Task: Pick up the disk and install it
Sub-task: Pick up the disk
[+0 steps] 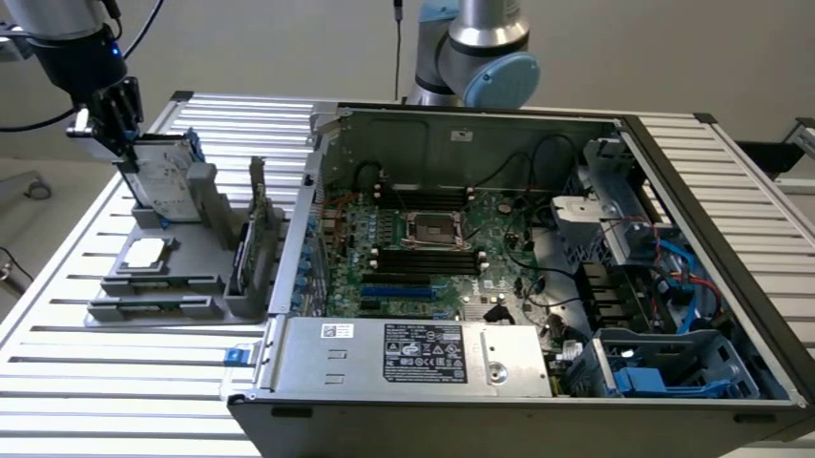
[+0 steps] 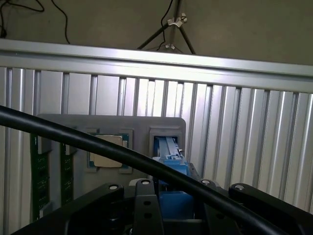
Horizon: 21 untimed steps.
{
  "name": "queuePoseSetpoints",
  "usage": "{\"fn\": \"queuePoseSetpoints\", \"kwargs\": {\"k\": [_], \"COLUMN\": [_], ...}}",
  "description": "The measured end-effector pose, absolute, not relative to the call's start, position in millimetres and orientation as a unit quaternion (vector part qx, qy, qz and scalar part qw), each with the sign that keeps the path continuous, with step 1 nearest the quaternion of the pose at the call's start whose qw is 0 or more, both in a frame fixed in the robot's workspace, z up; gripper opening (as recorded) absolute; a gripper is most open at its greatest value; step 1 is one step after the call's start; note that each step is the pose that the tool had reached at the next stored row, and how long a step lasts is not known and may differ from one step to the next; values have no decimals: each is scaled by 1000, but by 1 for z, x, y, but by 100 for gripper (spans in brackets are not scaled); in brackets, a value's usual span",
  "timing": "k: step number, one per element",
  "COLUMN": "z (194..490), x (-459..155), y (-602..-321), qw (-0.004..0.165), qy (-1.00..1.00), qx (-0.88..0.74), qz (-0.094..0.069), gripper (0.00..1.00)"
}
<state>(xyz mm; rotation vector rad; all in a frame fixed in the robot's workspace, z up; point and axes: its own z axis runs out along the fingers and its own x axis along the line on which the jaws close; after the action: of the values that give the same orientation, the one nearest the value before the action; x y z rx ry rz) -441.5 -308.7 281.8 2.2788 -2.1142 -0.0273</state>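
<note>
Disk [image 1: 163,181]: silver-grey drive with a white label in a blue frame, standing on edge in the grey holder [image 1: 166,307] at the exterior view's left. In the wrist view, the disk [image 2: 171,165] shows its blue edge.

Bright, even light (diffuse, soft-shadowed) puts a mild sheen on the table's [image 1: 76,382] slats.

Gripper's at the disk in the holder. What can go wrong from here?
1. The disk stands upright in the grey holder with the gripper at its top; an off-axis pull may bind it.
2. A black cable runs close by the disk; it might snag.
3. The chip lies in the same holder; a jolt could shift it.
</note>
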Motion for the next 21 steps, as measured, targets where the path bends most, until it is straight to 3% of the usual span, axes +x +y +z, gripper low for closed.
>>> {"fn": "queuePoseSetpoints", "kwargs": {"k": [6,21], "z": [287,354], "x": [-442,-441], "y": [-309,-309], "qw": [16,17], "qy": [-680,-680], "qx": [733,733], "qz": [-9,-9], "gripper": [33,33]}}
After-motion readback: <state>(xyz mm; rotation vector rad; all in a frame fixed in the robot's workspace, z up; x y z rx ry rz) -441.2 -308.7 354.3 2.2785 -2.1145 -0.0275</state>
